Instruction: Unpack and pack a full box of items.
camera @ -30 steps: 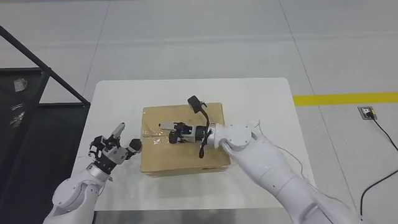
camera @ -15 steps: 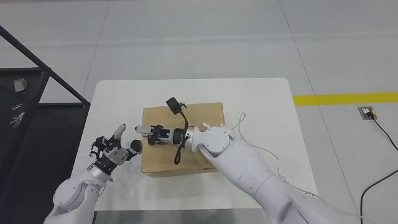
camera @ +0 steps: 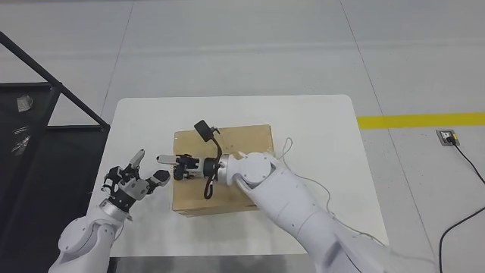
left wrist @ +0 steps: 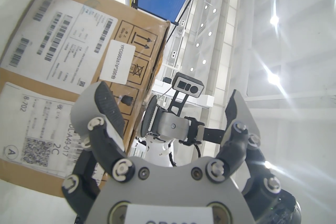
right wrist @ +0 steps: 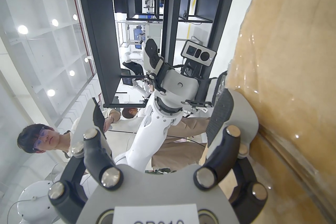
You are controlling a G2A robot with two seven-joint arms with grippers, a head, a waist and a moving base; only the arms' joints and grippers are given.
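Observation:
A closed, taped cardboard box (camera: 235, 140) sits in the middle of the white table (camera: 318, 121). My right arm lies across the box top, and my right gripper (camera: 168, 163) is open at the box's left edge, one finger (right wrist: 223, 109) close beside the taped top (right wrist: 288, 51). My left gripper (camera: 149, 167) stands open just left of the box, a short way from the right gripper and facing it. In the left wrist view the box's labelled side (left wrist: 65, 51) is close by, behind the open left gripper (left wrist: 170, 101), and the right gripper (left wrist: 170, 128) is beyond it.
A black rack (camera: 30, 144) stands beside the table's left edge. Bare table surface runs around the box on all sides. A yellow floor line (camera: 420, 120) passes to the right of the table.
My right gripper has slid left across the box top, from its middle to its left edge. The left gripper has shifted slightly to the left and stays open.

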